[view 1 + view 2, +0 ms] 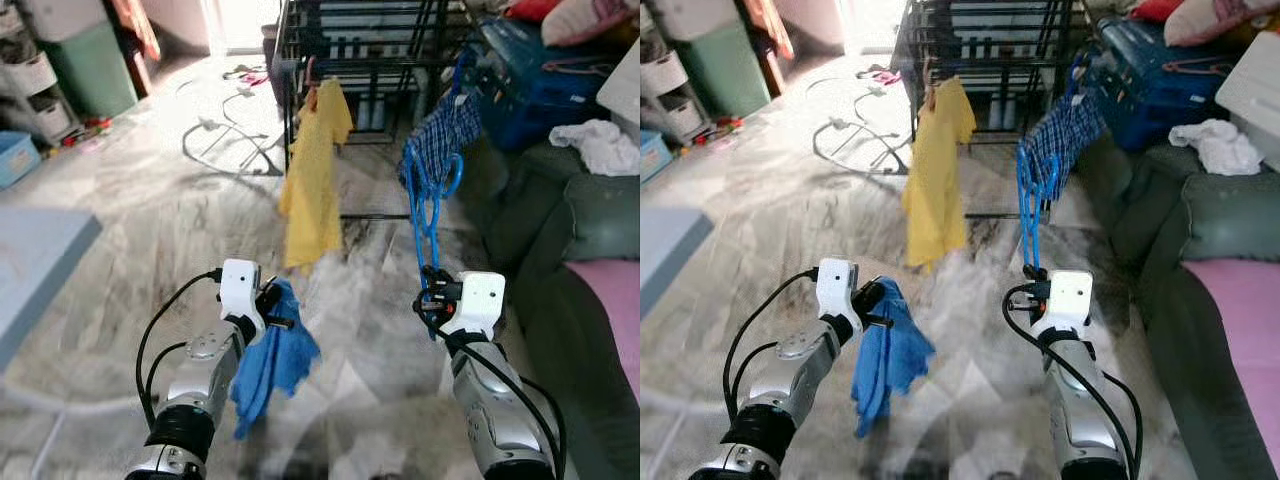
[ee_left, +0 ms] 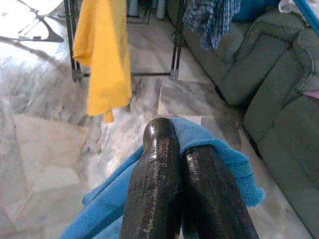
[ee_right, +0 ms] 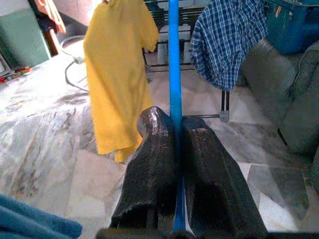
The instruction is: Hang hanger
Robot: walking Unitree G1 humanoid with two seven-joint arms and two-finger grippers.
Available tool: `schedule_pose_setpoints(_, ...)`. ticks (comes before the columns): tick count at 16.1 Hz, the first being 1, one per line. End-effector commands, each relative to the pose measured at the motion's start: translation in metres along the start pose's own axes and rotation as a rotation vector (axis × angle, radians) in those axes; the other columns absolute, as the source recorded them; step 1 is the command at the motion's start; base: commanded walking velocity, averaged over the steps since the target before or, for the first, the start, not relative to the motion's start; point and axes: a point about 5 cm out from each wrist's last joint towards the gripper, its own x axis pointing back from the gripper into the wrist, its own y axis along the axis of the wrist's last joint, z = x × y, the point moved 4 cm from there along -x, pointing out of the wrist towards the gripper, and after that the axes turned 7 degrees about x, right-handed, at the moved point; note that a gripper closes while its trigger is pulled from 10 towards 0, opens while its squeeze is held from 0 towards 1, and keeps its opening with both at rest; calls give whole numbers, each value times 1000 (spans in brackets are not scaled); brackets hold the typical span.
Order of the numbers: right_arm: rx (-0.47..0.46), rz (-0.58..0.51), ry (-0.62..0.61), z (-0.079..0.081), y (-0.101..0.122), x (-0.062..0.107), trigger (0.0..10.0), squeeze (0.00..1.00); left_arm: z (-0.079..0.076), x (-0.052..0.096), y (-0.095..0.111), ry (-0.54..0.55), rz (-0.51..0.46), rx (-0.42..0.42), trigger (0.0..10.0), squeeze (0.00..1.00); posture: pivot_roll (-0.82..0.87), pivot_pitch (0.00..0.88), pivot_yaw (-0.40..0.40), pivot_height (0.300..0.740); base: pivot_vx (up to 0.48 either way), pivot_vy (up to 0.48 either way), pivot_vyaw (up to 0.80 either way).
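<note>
Black fingers (image 3: 154, 164) of the right gripper (image 1: 432, 297) are pressed together on the blue hanger (image 1: 428, 195), which rises from the grip toward twelve o'clock, its upper end near the checked shirt (image 1: 440, 135). At nine o'clock from it, the left gripper (image 1: 272, 305) is clamped on a blue cloth (image 1: 275, 360) that droops toward six o'clock below the wrist. Beyond both, at twelve o'clock, a yellow shirt (image 1: 312, 180) hangs from the black drying rack (image 1: 360, 60), with the checked shirt draped on the rack at about two o'clock of it. A green sofa (image 1: 570, 240) runs along three o'clock, a white cloth (image 1: 600, 145) lying on it. A thin tubular frame stands on the marble floor (image 1: 130, 220) at eleven o'clock.
</note>
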Motion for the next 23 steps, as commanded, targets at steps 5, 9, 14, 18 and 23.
schedule_pose_setpoints(5, 7, -4, 25, 3, 0, 5, 10000, 0, 1, 2, 4, -12, 4, -39, 10000, 0, -266, 0, 35, 740, -313, 0, 0)
schedule_pose_setpoints(9, 16, 9, 53, 8, -3, 7, 10000, 0, 1, 5, 1, -26, 12, -50, 10000, 0, -259, 0, 24, 740, -60, 0, 0)
schedule_pose_setpoints(14, 20, 15, 81, 15, -5, 6, 10000, 0, 3, 15, -12, -27, 38, -54, 10000, 0, -242, 0, 21, 740, 0, 0, 0)
schedule_pose_setpoints(18, 11, 16, 108, 24, -3, 3, 10000, 0, 1, 19, -3, -52, 16, -77, 10000, 0, -205, 0, 20, 740, 0, 0, 0)
schedule_pose_setpoints(23, 56, 13, 218, 31, -5, 4, 10000, 0, 4, 10, 41, -10, -126, -158, 10000, 0, -171, 0, 8, 740, 0, 0, 0)
